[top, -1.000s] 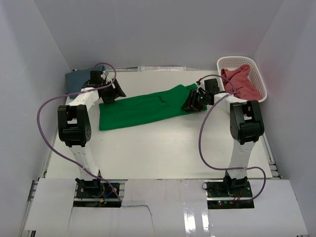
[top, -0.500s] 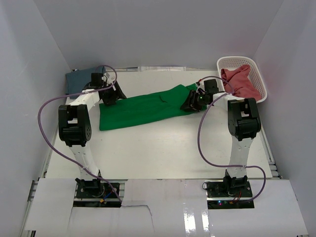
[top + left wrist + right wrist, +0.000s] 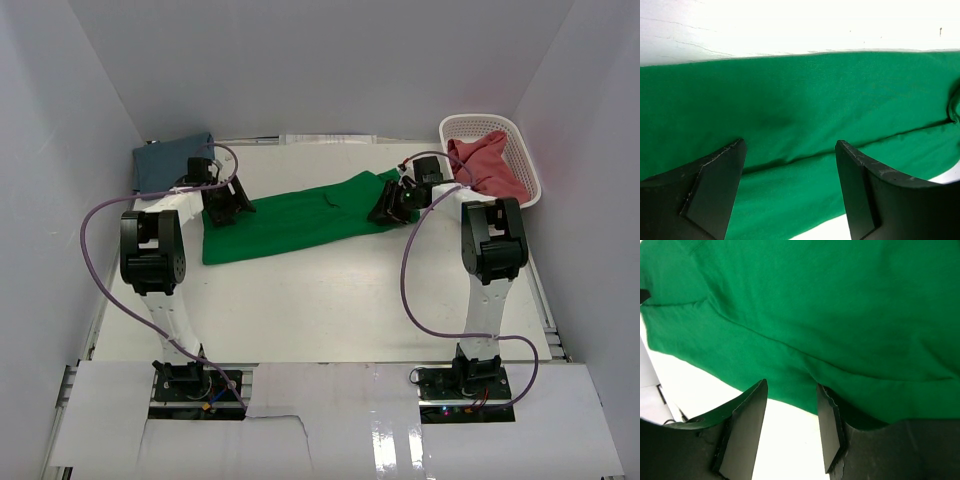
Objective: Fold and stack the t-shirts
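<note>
The bright green t-shirt (image 3: 290, 217) lies folded in a long band across the middle of the table. My left gripper (image 3: 222, 208) hovers over its left end, jaws open, green cloth (image 3: 790, 125) showing between them. My right gripper (image 3: 388, 210) is at the shirt's right end, jaws open over the cloth's edge (image 3: 790, 385), nothing held. The slate blue t-shirt (image 3: 165, 160) lies folded at the far left corner. The pinkish red t-shirt (image 3: 487, 166) is bunched in the basket.
The white lattice basket (image 3: 527, 150) stands at the far right corner. White walls close in the table on three sides. Purple cables loop from both arms. Bare white table shows in front of the green shirt.
My left gripper has moved down over the green shirt's left end. The right gripper has shifted only slightly at the shirt's right end.
</note>
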{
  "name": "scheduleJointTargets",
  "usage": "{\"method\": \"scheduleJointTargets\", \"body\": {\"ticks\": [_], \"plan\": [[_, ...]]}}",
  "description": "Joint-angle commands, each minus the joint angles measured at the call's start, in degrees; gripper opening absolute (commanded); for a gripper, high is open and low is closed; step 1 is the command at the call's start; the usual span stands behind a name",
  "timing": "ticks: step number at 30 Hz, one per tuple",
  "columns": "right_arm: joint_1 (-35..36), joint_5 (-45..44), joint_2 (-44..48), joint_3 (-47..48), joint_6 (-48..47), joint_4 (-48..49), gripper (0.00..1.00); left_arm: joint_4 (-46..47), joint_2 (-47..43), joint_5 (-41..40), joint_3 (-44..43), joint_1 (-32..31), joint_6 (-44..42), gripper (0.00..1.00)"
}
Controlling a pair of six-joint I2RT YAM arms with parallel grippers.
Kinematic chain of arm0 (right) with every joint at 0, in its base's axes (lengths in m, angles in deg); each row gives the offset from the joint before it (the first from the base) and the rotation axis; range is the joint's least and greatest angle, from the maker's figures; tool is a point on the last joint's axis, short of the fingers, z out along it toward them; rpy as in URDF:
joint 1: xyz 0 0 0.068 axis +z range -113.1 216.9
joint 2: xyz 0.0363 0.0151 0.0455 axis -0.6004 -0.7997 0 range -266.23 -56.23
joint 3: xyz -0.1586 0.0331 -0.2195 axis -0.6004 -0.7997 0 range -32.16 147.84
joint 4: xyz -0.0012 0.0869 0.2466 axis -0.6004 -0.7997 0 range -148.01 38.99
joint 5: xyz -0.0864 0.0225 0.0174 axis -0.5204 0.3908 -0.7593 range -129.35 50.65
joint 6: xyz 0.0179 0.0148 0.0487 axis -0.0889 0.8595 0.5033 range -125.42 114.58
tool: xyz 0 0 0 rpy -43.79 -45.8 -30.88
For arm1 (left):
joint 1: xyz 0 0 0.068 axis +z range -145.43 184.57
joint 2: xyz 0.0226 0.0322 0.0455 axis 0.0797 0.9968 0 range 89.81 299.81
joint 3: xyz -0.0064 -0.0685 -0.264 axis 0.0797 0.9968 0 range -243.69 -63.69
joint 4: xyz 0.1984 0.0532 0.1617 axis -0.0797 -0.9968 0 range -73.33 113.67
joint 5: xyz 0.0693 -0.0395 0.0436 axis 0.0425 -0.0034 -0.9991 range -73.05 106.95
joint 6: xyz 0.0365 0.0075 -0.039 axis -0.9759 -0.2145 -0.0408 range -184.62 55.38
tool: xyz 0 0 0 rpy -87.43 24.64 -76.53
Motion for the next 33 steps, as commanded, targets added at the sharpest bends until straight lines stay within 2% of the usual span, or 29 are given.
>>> {"method": "scheduleJointTargets", "body": {"ticks": [1,5,15,24,33], "plan": [[-1.27,-4.64,-1.96,4.18,-2.58,-4.49,0.51,-0.76,0.18,-3.56,2.86,0.08,0.67,0.83],[-2.32,-5.69,-4.85,8.4,-3.2,-6.95,0.52,-2.34,-2.89,-6.81,6.98,-0.19,1.11,0.83],[-3.21,-4.81,-11.18,17.63,-2.06,-7.92,0.52,-3.58,-7.2,-6.74,16.66,-4.93,3.74,0.83],[-3.12,-0.16,-19.18,28.09,-0.91,-8.37,0.54,-3.75,-13.79,-5.24,24.13,-17.57,9.98,0.84],[-3.21,2.57,-26.3,39.08,1.9,-6.7,0.56,-7.44,-21.35,-4.54,33.27,-22.95,14.99,0.84]]}}
